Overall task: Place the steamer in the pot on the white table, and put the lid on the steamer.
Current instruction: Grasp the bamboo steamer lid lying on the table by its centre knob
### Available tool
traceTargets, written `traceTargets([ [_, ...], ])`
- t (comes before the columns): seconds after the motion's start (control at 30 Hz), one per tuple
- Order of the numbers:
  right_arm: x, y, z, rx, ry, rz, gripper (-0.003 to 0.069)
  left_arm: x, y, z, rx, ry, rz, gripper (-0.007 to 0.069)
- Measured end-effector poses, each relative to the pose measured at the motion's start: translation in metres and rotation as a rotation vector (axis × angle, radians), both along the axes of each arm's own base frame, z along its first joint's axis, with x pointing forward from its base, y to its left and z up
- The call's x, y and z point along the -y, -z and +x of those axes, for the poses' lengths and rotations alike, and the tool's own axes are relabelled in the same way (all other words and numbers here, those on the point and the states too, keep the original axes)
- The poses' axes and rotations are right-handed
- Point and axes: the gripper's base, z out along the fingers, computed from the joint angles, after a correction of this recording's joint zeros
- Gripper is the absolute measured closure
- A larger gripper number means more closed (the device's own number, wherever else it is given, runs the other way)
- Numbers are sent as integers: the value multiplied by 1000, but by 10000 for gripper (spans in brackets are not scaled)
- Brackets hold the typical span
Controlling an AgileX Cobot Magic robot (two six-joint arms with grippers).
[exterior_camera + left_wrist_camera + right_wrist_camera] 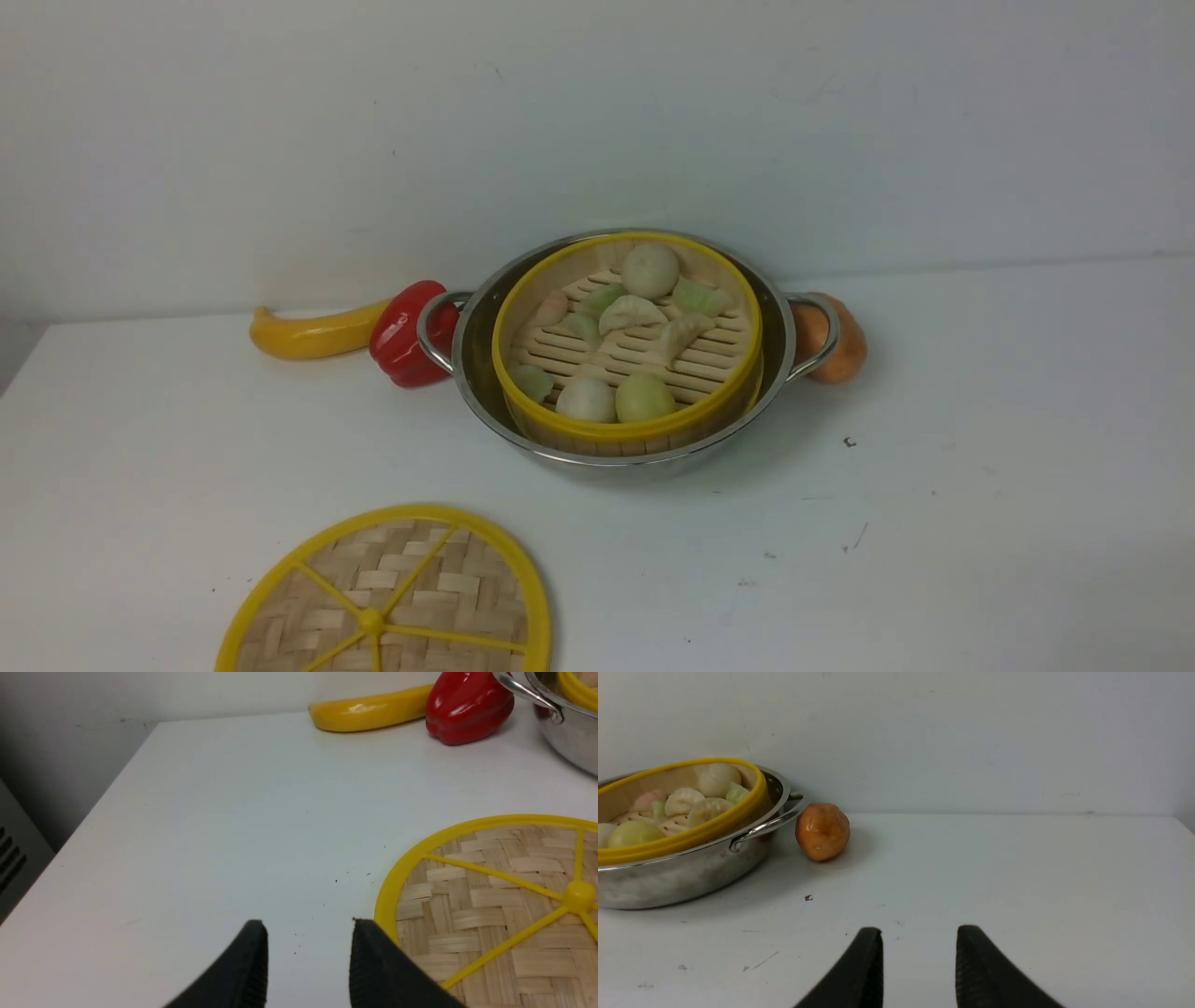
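The steamer sits inside the pot at the middle of the table, uncovered. The lid lies flat on the table at the near left, well apart from the pot. The left gripper is open and empty well above the table; the right gripper is open and empty, right of the pot.
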Motion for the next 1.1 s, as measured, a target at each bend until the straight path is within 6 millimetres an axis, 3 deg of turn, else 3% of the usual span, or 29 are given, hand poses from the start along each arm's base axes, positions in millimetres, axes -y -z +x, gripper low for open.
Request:
traceTargets([
  [0.27, 0, 0, 0, 0, 0, 0, 419, 8, -13, 4, 198, -14, -481, 384],
  [0.4, 0, 0, 0, 0, 0, 0, 419, 8, -21, 4, 299, -21, -628, 384],
  [0.6, 0, 0, 0, 0, 0, 0, 419, 9, -22, 4, 285, -15, -653, 384],
  [0.8, 0, 0, 0, 0, 0, 0, 417, 15, -45, -2, 244, 43, -613, 384],
  [0.93, 0, 0, 0, 0, 0, 0, 417, 18, -59, -5, 266, 71, -664, 384],
  [1.1, 0, 0, 0, 0, 0, 0, 417, 30, -76, -16, 170, 166, -700, 384],
])
